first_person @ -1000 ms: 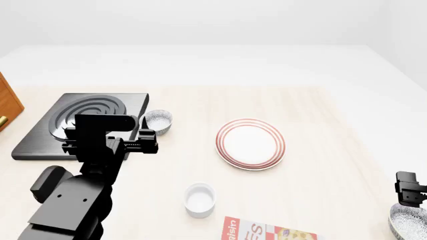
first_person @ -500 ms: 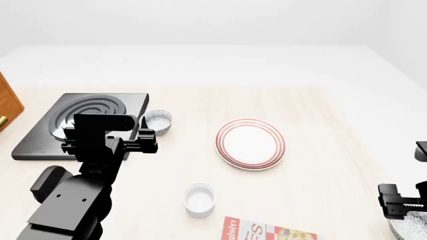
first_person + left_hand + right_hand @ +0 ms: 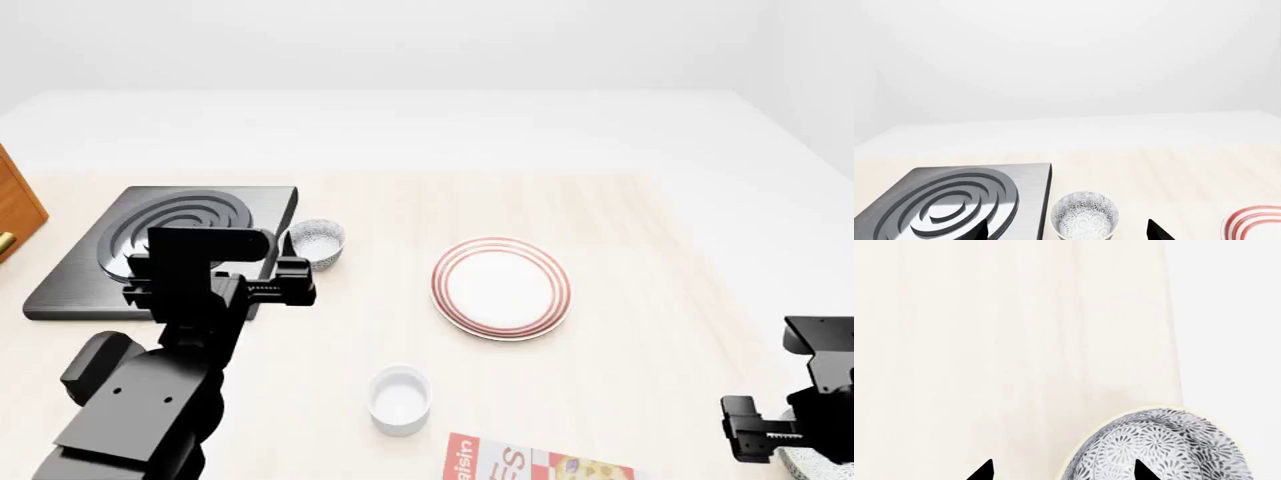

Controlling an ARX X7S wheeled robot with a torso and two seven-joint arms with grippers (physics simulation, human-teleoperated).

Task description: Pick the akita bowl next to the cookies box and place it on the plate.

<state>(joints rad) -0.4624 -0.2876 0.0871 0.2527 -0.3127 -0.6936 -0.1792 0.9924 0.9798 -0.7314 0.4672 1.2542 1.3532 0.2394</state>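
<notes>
The akita bowl (image 3: pixel 1167 452), grey-and-white patterned, stands at the table's near right corner, to the right of the red cookies box (image 3: pixel 534 465). In the head view only a sliver of this akita bowl (image 3: pixel 810 463) shows under my right arm. My right gripper (image 3: pixel 1062 471) is open; its one fingertip (image 3: pixel 1139 471) overlaps the bowl's wall, the other stands over bare table. The gripper (image 3: pixel 763 440) holds nothing. The plate (image 3: pixel 454 262), white with red rings, lies mid-table. My left gripper (image 3: pixel 1069 234) is open, facing a look-alike bowl (image 3: pixel 1084 215) without touching it.
A black stove slab with ring grooves (image 3: pixel 160 245) lies at the left, the look-alike bowl (image 3: pixel 318 243) at its right edge. A plain white cup (image 3: pixel 400 398) stands near the front, left of the cookies box. A wooden edge (image 3: pixel 16 205) shows far left.
My right gripper has come down and leftward over the near right corner, now covering most of the akita bowl in the head view. The left arm has not moved.
</notes>
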